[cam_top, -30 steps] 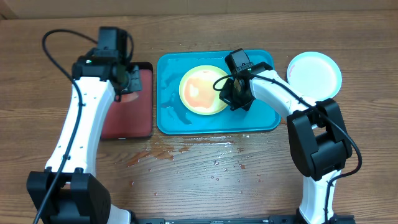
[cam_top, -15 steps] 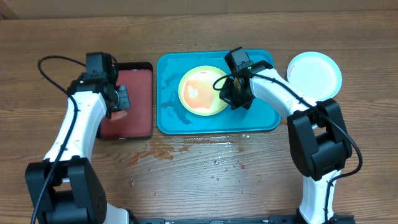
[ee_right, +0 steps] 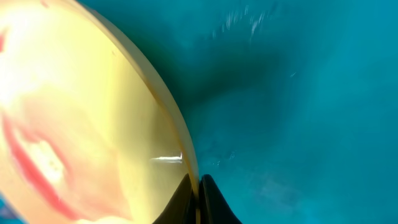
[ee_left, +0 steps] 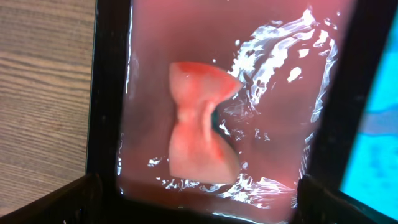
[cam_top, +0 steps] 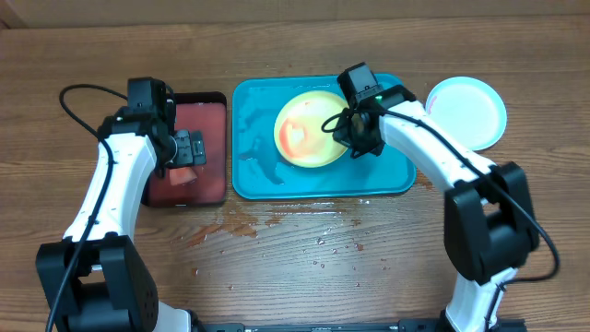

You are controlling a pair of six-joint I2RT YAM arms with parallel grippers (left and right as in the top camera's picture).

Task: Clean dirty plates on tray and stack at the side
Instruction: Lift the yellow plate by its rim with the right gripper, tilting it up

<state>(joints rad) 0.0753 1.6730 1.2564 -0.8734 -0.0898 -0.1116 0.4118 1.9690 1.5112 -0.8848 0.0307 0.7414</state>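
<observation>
Looking overhead, I've got my right gripper [cam_top: 356, 140] pinching the yellow-green plate [cam_top: 304, 131] over the turquoise tray [cam_top: 253, 175], and my left gripper [cam_top: 192, 150] above the black-rimmed tray [cam_top: 217, 189].

Left wrist: jaws wide and empty, with the pink sponge [ee_left: 200, 127] lying just ahead.

Right wrist: jaws clamped on the plate's rim.

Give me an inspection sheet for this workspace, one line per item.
Surface: wood table, with water drops and a reddish smear in front of the tray.
Job's things: yellow-green plate, red-smeared, held above turquoise tray; light blue plate on the table at right.
Clutter: black-rimmed tray holding a pink sponge.
Grippers: left gripper open over the sponge; right gripper shut on the yellow-green plate's rim.
Cables: black loop by the left arm.
Surroundings: nothing seen.
</observation>
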